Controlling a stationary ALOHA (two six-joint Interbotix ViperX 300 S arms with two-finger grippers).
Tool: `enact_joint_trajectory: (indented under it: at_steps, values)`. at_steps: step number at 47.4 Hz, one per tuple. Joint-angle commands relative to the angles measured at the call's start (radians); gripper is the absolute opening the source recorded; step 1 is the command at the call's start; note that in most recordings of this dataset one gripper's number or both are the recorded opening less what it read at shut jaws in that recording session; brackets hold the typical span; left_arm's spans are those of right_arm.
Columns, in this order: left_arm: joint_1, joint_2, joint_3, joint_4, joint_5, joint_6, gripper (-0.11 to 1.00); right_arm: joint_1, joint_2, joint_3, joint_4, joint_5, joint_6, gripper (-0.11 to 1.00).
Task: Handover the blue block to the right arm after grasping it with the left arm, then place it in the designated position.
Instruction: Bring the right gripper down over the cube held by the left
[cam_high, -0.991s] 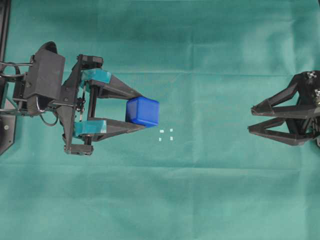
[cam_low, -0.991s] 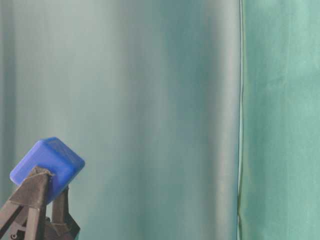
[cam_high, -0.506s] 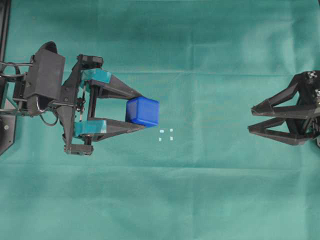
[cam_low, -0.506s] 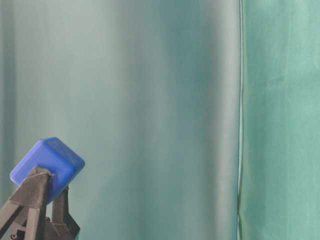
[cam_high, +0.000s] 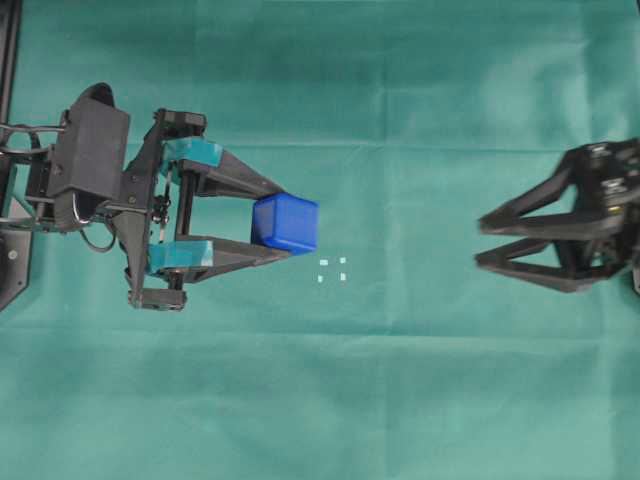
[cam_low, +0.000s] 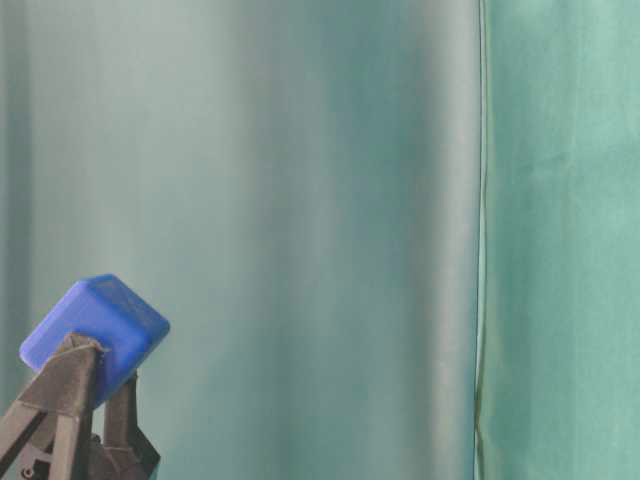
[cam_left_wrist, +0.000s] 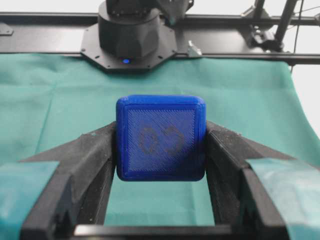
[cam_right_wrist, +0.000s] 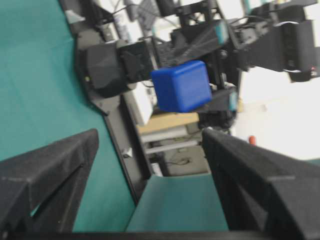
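Left end effector (cam_high: 272, 226) grips the blue block (cam_high: 285, 223); right end effector (cam_high: 482, 244) gapes wide (handover, placing left).

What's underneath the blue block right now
The blue block is clamped in the left gripper, held up off the green cloth. Only cloth shows around it from overhead; the patch directly beneath is covered. The white dots lie beside it, not under.

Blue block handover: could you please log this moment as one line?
phase: pre-handover | blue block: held aloft in left hand | right hand: open, empty, apart from block | white dots: uncovered
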Motion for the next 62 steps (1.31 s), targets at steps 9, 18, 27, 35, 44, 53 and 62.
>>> enact_joint_trajectory:
  at_steps: [9,18,27,35,44,53,62]
  values:
    - [-0.003,-0.008,-0.017,-0.002,-0.006,-0.002,0.47,-0.011,0.127,-0.147,-0.066,-0.034,0.003,0.96]
    - [-0.003,-0.012,-0.012,-0.002,-0.002,-0.003,0.47,-0.026,0.255,-0.252,-0.098,-0.034,0.003,0.96]
    - [-0.009,-0.014,-0.011,-0.003,0.005,-0.005,0.47,-0.032,0.37,-0.347,-0.15,-0.034,0.003,0.96]
    - [-0.014,-0.014,-0.011,-0.003,0.012,-0.005,0.47,-0.041,0.446,-0.422,-0.189,-0.034,0.003,0.96]
    - [-0.015,-0.014,-0.011,-0.003,0.014,-0.005,0.47,-0.041,0.506,-0.486,-0.225,-0.034,0.003,0.96]
    - [-0.014,-0.014,-0.011,-0.003,0.014,-0.005,0.47,-0.041,0.535,-0.518,-0.236,-0.034,0.003,0.96]
    - [-0.014,-0.014,-0.011,-0.003,0.012,-0.005,0.47,-0.041,0.537,-0.518,-0.238,-0.034,0.003,0.96]
